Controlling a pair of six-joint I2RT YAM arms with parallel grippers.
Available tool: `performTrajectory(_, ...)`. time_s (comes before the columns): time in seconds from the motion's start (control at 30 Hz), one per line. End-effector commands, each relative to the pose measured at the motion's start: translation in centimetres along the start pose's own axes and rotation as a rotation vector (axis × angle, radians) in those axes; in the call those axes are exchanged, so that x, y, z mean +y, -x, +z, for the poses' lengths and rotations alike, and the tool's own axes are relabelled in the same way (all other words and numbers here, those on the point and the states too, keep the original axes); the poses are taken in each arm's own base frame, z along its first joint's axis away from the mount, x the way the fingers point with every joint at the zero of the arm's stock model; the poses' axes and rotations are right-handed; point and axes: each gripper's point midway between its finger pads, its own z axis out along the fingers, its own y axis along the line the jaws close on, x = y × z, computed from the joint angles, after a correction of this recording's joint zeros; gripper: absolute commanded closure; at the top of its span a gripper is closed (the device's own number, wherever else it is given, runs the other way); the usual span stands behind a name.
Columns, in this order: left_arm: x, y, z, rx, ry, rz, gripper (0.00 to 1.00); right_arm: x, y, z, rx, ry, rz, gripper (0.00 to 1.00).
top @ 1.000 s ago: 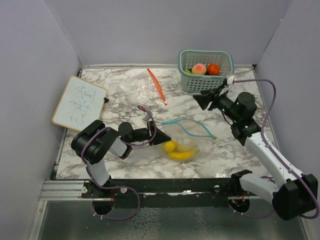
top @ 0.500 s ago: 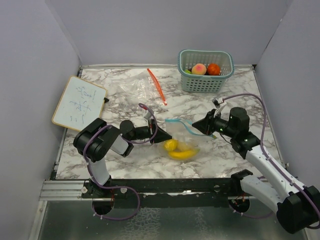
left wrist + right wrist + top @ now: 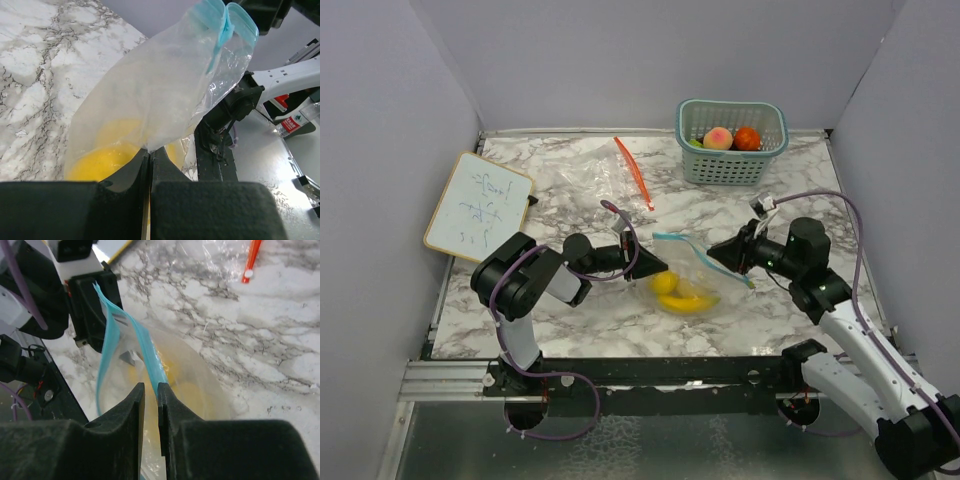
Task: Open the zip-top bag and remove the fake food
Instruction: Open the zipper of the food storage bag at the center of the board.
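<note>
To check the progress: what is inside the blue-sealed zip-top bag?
Inside the bag, a yellow banana and a lemon show through the plastic. Anything beneath them is covered.

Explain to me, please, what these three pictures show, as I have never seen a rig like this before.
Two robot arms are bolted at the near edge of a marble-look table. The wide picture comes from a fixed camera above and behind them. The other two come from a small camera on each wrist, so the dark shapes along their bottom edge are that arm's own fingers. The left pincer is shut on one side of a clear zip-top bag. The right pincer pinches the bag's blue zip edge on the other side. Inside the bag lie yellow toy fruits. Farther back stand a teal basket holding more toy fruit, a second clear bag with an orange zip, and a small whiteboard.
</note>
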Motion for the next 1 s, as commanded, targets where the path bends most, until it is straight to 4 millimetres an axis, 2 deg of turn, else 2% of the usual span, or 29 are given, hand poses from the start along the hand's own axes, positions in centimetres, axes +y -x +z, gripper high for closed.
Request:
performTrajectory(0.0, -0.4, 1.1, 0.3, -0.016, -0.028, 0.081, 1.00, 1.1, 1.2, -0.2, 0.024, 0.037, -0.053, 0.81)
performTrajectory(0.1, -0.6, 1.4, 0.5, -0.008, -0.042, 0.081, 1.00, 0.6, 0.3, 0.2, 0.063, 0.037, -0.048, 0.79)
performTrajectory(0.17, -0.8, 1.5, 0.5, -0.003, -0.053, 0.086, 1.00, 0.6, 0.4, 0.1, 0.051, 0.032, -0.060, 0.77)
performTrajectory(0.33, -1.5, 1.3, 0.3, 0.013, -0.077, 0.104, 1.00, 0.4, 3.1, -1.1, -0.035, -0.039, -0.134, 0.52)
performTrajectory(0.4, -1.8, 1.2, 0.2, 0.014, -0.094, 0.115, 1.00, -0.1, 3.7, -1.3, -0.045, -0.078, -0.144, 0.47)
performTrajectory(0.53, -2.0, 0.9, 0.0, 0.021, -0.109, 0.105, 1.00, -0.3, 4.3, -1.6, -0.054, -0.105, -0.160, 0.44)
performTrajectory(0.63, -2.0, 0.5, 0.0, 0.027, -0.112, 0.099, 1.00, 0.1, 5.6, -2.2, -0.113, -0.110, -0.184, 0.44)
performTrajectory(0.7, -2.2, 0.5, -0.1, 0.025, -0.119, 0.100, 1.00, -0.4, 6.2, -2.5, -0.149, -0.148, -0.193, 0.44)
performTrajectory(0.87, -2.6, 0.8, -0.1, 0.016, -0.136, 0.105, 1.00, -1.9, 5.3, -1.8, -0.093, -0.190, -0.216, 0.44)
performTrajectory(0.97, -2.5, 0.9, -0.1, 0.015, -0.135, 0.104, 1.00, -1.5, 4.6, -0.9, -0.055, -0.137, -0.203, 0.44)
